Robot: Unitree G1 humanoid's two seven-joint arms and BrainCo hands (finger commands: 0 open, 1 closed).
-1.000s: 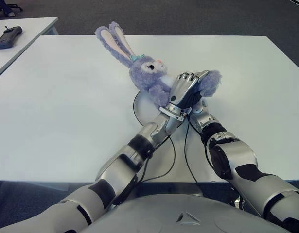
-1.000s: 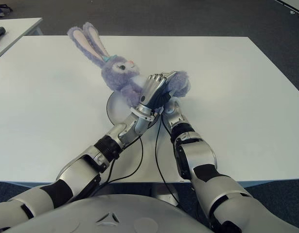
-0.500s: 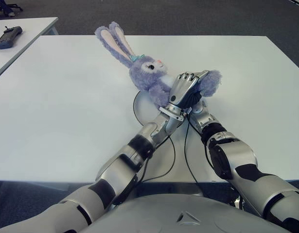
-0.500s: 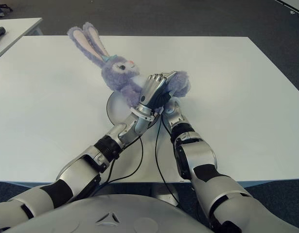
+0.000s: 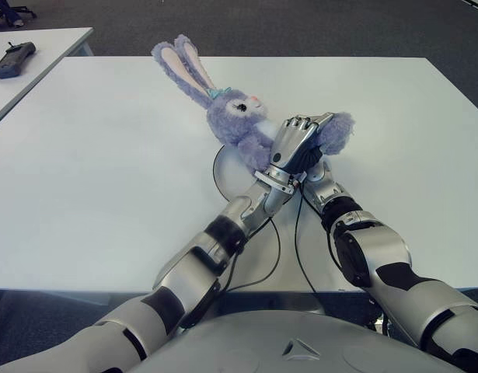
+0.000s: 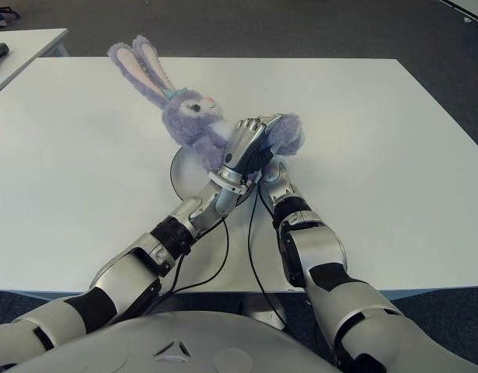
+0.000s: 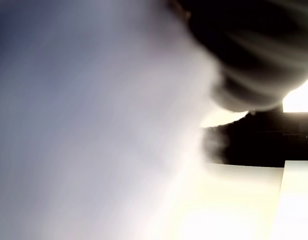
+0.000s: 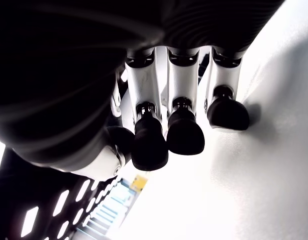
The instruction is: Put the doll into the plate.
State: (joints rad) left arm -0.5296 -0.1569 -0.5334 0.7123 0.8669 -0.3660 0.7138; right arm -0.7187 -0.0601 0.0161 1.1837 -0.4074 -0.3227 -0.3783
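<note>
A purple plush bunny doll [image 5: 237,116] with long ears lies across a white plate [image 5: 221,168] in the middle of the table, its head and ears stretching past the plate's far left rim. My left hand [image 5: 294,140] sits on the doll's body with its fingers curled over it; purple fur [image 7: 93,125] fills the left wrist view. My right hand [image 8: 169,142] is tucked under and just right of the left hand, by the plate's right side. Its fingertips [image 8: 185,137] press on a white surface and hold nothing.
The white table [image 5: 106,155] spreads wide on all sides of the plate. A second table at the far left carries a dark handheld controller [image 5: 12,58]. Black cables [image 5: 274,249] hang from both forearms near the table's front edge.
</note>
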